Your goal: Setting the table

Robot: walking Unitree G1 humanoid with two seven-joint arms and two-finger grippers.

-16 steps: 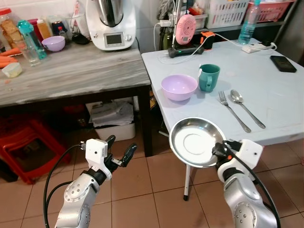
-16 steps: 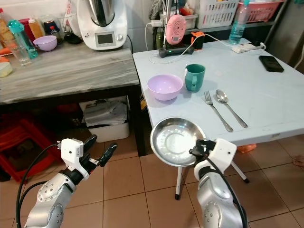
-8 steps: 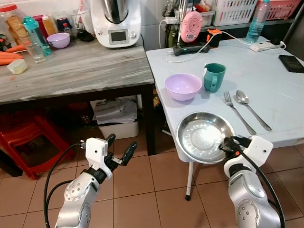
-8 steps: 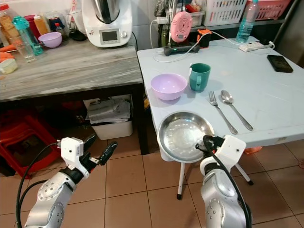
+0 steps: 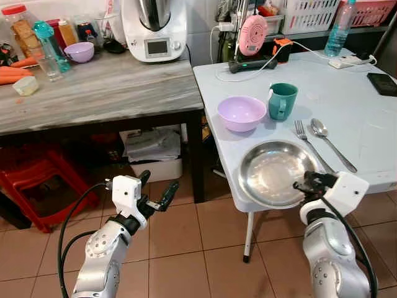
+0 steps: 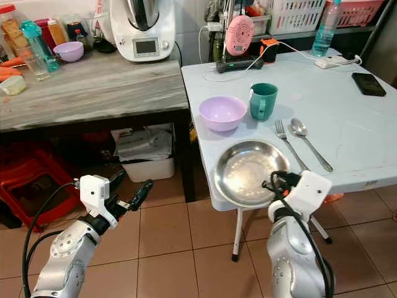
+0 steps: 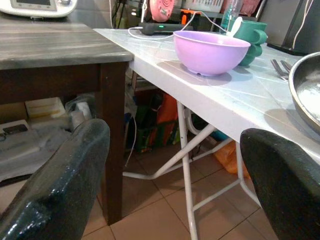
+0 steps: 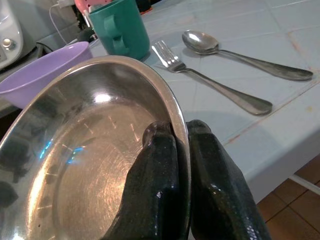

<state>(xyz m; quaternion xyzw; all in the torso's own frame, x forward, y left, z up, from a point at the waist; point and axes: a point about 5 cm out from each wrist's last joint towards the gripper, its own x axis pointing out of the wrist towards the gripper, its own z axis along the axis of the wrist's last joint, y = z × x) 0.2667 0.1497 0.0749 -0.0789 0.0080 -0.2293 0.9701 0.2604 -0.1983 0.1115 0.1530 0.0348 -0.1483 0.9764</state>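
A round steel plate (image 5: pixel 273 172) hovers over the near left corner of the pale blue table (image 5: pixel 347 99). My right gripper (image 5: pixel 306 185) is shut on the plate's near rim, and the fingers (image 8: pixel 165 165) pinch that rim in the right wrist view. Behind the plate stand a lilac bowl (image 5: pixel 241 113) and a teal mug (image 5: pixel 282 100). A fork (image 5: pixel 310 144) and a spoon (image 5: pixel 331 143) lie to the plate's right. My left gripper (image 5: pixel 155 193) hangs open and empty, at about table height over the tiled floor.
A grey wooden counter (image 5: pixel 93 93) to the left carries a kitchen machine (image 5: pixel 155 28), bottles and a small lilac bowl (image 5: pixel 79 51). A red stool (image 5: pixel 37 186) and a white bin (image 5: pixel 155 167) sit beneath. Power strip (image 5: pixel 251 64), water bottle (image 5: pixel 337 28) and black phone (image 5: pixel 383 84) occupy the table's far side.
My right gripper has carried the steel plate up and forward, from just in front of the table's edge to over its near corner. The camera has shifted. The left arm stays at about table height.
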